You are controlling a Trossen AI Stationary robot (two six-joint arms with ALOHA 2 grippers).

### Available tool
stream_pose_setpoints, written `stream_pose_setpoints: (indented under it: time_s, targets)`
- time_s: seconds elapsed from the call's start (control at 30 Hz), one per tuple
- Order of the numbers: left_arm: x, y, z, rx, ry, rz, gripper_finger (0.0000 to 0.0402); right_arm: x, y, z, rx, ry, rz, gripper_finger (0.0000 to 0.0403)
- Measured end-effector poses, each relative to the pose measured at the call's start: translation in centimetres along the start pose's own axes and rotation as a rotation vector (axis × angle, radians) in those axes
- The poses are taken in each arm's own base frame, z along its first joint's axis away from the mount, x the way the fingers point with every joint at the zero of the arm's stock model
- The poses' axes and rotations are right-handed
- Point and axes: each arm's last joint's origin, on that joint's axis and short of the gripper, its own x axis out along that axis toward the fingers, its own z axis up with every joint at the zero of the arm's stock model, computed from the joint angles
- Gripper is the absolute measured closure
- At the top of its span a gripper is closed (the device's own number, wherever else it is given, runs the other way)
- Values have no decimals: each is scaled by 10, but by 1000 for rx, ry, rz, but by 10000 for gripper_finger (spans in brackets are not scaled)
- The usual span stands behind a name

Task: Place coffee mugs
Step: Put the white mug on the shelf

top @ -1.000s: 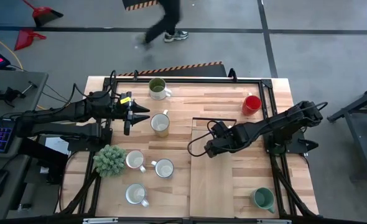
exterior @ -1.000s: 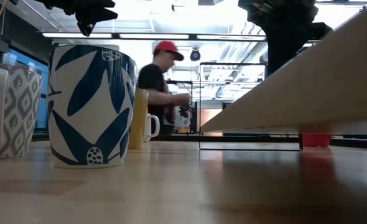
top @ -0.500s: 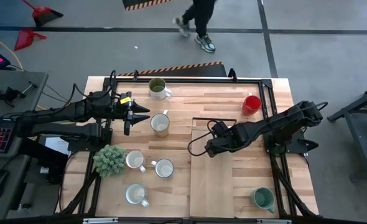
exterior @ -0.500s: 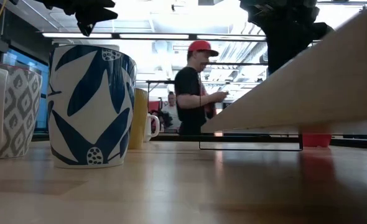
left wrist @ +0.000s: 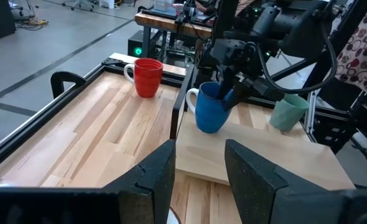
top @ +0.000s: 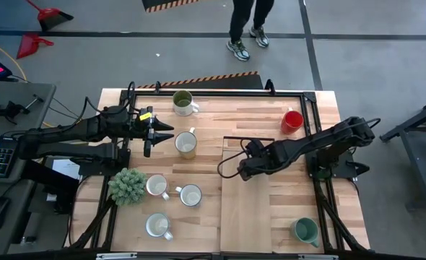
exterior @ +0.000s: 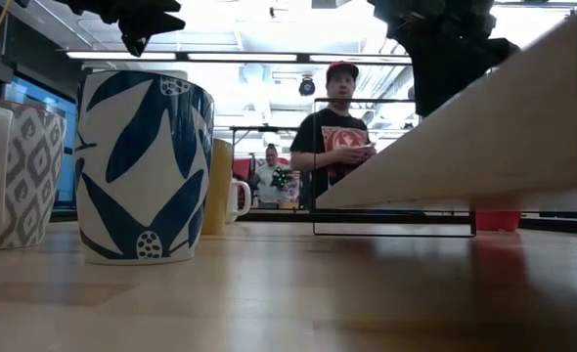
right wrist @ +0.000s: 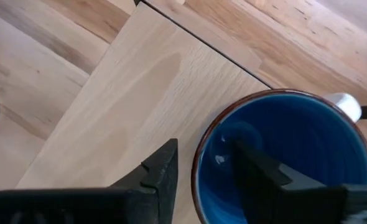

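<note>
Since the earlier frames the person (top: 250,22) beyond the counter (top: 206,217) had walked across the far floor toward the right, and the right arm had crept slightly toward the far side; the left arm and the mugs had kept their places. The raised light board (top: 267,209) covered a strip near the middle of the counter, and the right pincer (left wrist: 232,81) sat over the far part of the board, one finger inside the blue mug (left wrist: 209,111) and one outside, open around its rim with the base on or just above the board. Judged from that, the main risk was a rim pinch letting the mug tip, or its base catching and sliding off the board's edge just beside it. Room was generous across the board toward the teal green mug (top: 305,230) at the near right, and the red mug (top: 292,120) stood well apart at the far right. The left pincer (left wrist: 199,171) hung with fingers apart near the cream mug (top: 186,144), a possible bump if it dropped. The olive green mug (top: 182,102) sat at the far edge; three white mugs (top: 189,195) crowded the artificial plant (top: 128,185), leaving little room there.
</note>
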Motion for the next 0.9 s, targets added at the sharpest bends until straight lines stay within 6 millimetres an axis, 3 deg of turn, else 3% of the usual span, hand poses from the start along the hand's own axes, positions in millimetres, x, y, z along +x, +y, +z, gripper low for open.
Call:
stream_pose_setpoints:
  time_s: [0.1, 0.37, 0.63, 0.73, 0.9]
  targets:
    - [0, 0, 0, 0, 0, 0, 273, -8, 0, 3, -12, 1, -4, 277]
    - [0, 0, 0, 0, 0, 0, 273, -59, 0, 18, -113, -48, 13, 277]
    - [-1, -2, 0, 25, 5, -50, 273, -123, 6, 8, -629, -255, 97, 277]
    - [-1, -2, 0, 24, 5, -62, 273, -146, -13, 2, -655, -369, 77, 277]
    - [0, -2, 0, 11, 1, -63, 273, -172, -65, 0, -542, -570, 99, 277]
